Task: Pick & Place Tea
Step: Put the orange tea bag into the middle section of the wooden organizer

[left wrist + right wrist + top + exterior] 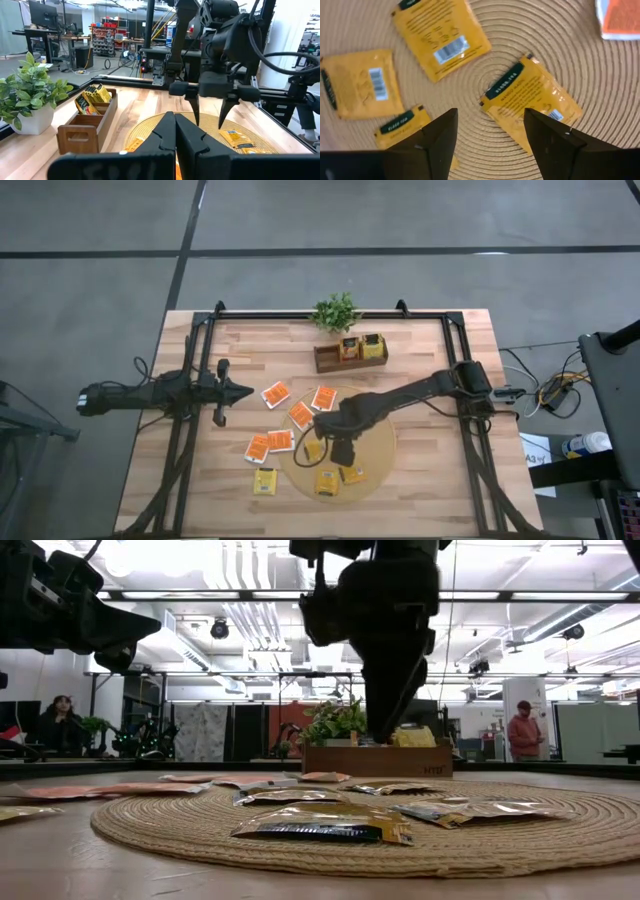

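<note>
Yellow packet [532, 102] lies flat on the mat [385, 450], among other yellow ones; orange packets [275, 393] lie on and around its edge. Right gripper [490, 135] hovers over it, jaws spread, holding nothing. Step judged: approach for pickup. Next: descend, straddle packet, close. Box [335, 358] already holds some. Left gripper [240, 391] waits aside, clenched empty.

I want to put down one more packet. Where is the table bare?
Bare wood lies right of the mat and along the front-left corner of the table. It is crowded between the left gripper and the mat, where orange packets lie.
</note>
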Available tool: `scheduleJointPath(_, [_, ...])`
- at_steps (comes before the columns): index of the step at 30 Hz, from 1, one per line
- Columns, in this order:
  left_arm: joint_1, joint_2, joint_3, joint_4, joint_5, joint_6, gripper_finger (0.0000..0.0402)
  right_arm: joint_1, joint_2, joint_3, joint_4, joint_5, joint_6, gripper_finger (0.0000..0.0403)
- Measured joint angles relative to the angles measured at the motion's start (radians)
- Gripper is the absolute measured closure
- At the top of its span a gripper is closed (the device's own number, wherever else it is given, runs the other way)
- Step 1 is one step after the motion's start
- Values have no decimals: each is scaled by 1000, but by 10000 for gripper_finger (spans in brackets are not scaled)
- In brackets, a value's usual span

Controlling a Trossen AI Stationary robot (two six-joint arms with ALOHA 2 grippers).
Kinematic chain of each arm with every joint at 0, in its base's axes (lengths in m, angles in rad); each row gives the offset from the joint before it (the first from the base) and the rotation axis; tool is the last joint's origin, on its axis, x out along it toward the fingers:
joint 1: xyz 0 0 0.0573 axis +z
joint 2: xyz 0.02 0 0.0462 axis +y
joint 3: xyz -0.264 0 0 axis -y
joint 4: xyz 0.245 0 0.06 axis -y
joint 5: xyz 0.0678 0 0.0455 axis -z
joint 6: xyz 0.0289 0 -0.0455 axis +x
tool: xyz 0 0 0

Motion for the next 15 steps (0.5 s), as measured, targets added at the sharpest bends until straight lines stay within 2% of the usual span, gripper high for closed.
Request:
scheduleJointPath(8, [0,0,0,0,0,0,402,-32,63,13,-19,-12,120,190])
scheduleJointPath(15, [1,0,0,0,0,0,402,-43,120,87,-35,-25,194,193])
